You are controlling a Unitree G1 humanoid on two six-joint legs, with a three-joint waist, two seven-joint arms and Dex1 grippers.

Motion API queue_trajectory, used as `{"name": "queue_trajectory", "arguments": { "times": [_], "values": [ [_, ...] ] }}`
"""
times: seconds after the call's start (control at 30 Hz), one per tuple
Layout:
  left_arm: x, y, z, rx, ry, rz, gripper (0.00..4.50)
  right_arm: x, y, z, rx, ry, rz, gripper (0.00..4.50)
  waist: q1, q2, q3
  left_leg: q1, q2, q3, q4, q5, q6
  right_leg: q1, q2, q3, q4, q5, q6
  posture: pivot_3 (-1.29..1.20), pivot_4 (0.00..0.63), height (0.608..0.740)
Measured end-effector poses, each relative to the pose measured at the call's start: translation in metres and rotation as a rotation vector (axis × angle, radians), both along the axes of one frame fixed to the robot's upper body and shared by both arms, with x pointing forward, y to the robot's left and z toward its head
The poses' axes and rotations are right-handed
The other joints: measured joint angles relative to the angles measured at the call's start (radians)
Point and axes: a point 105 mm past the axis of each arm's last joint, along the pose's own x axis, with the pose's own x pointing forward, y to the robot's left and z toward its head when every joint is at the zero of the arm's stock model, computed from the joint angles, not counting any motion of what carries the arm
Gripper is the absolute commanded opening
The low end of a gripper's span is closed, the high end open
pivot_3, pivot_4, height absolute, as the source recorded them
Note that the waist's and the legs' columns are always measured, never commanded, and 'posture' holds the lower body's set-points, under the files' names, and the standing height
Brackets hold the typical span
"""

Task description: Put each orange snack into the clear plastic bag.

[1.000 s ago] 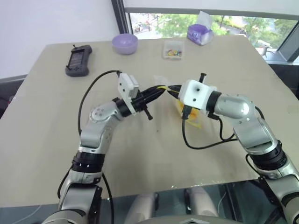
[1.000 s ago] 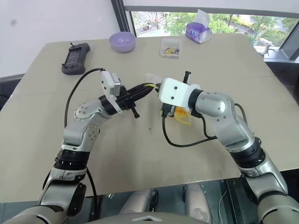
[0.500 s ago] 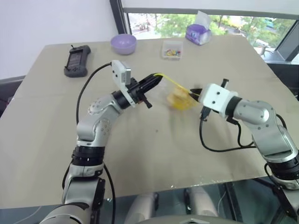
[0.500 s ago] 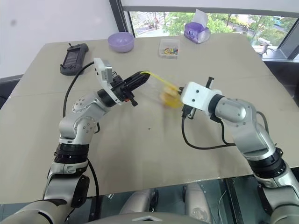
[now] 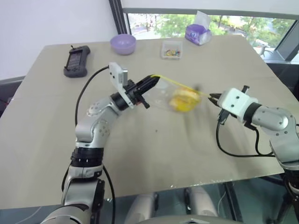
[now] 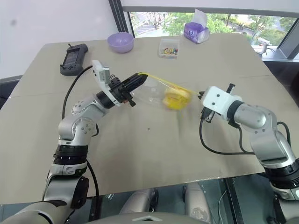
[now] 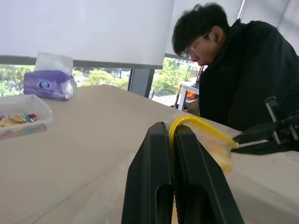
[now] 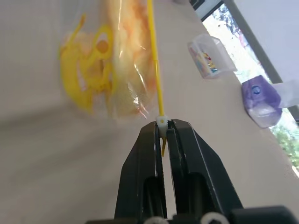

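Both pincers [image 5: 152, 83] [image 5: 213, 97] grip the clear plastic bag [image 5: 180, 98] above the beige table [image 5: 154, 154] by a window [image 5: 210, 21].

Head stereo pair looked forward and down over the table [image 5: 56, 140] from above; both eyes shared the whole tabletop. Left wrist camera sat low, facing along its fingers [image 7: 154, 177] toward the window. Right wrist camera looked close along its fingers [image 8: 187, 163]; both wrist views shared the tissue box [image 7: 49, 84].

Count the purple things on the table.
2: a purple bowl at the far edge beside the window frame, and a purple tissue pack further right along that edge. Others may be out of view.
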Motion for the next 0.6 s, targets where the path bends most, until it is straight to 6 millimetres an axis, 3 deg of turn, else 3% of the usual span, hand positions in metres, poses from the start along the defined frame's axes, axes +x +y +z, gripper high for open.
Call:
{"name": "queue_trajectory", "arguments": {
  "times": [0.13, 0.27, 0.37, 0.47, 0.53, 0.6],
  "values": [
    [0.024, -0.010, -0.012, 0.046, 0.017, 0.026, 0.00, 0.023, -0.013, 0.014, -0.003, -0.056, -0.039, 0.11, 0.009, -0.001, 0.000, 0.000, -0.001, 0.001, 0.001, 0.001, 0.001, 0.000, 0.000, 0.000, 0.001, 0.000, 0.000, 0.00, 0.150, 0.740],
    [0.055, -0.023, 0.013, 0.105, -0.144, 0.119, 0.00, 0.050, -0.020, 0.038, -0.053, -0.183, -0.073, 0.11, 0.017, -0.001, 0.001, -0.001, -0.001, 0.002, 0.000, 0.001, 0.001, -0.001, 0.000, 0.000, -0.001, 0.000, 0.000, 0.00, 0.150, 0.740],
    [0.051, -0.022, 0.017, 0.149, -0.260, 0.098, 0.00, 0.050, -0.023, 0.044, -0.078, -0.233, -0.065, 0.11, 0.013, -0.001, 0.000, -0.002, 0.000, 0.004, -0.004, 0.001, 0.001, -0.005, -0.001, -0.001, -0.003, 0.000, 0.000, 0.00, 0.150, 0.740],
    [0.035, -0.014, -0.010, 0.207, -0.265, 0.034, 0.00, 0.038, -0.020, 0.026, -0.079, -0.203, -0.033, 0.11, -0.004, -0.001, 0.000, -0.004, 0.000, 0.006, -0.003, 0.001, 0.001, -0.008, -0.003, -0.003, -0.001, 0.000, 0.000, 0.00, 0.150, 0.740],
    [0.010, -0.001, -0.051, 0.339, -0.264, -0.027, 0.00, 0.015, -0.013, -0.004, -0.047, -0.118, 0.010, 0.11, -0.014, -0.001, 0.000, -0.005, 0.000, 0.009, -0.004, 0.000, 0.001, -0.013, -0.004, -0.005, 0.000, 0.000, 0.000, 0.00, 0.150, 0.740],
    [-0.005, 0.006, -0.079, 0.416, -0.238, -0.053, 0.00, -0.002, -0.008, -0.033, -0.013, -0.022, 0.024, 0.11, -0.016, -0.001, 0.000, -0.006, -0.001, 0.009, -0.004, 0.000, 0.001, -0.015, -0.005, -0.005, 0.000, 0.000, 0.000, 0.00, 0.150, 0.740]
  ]
}}
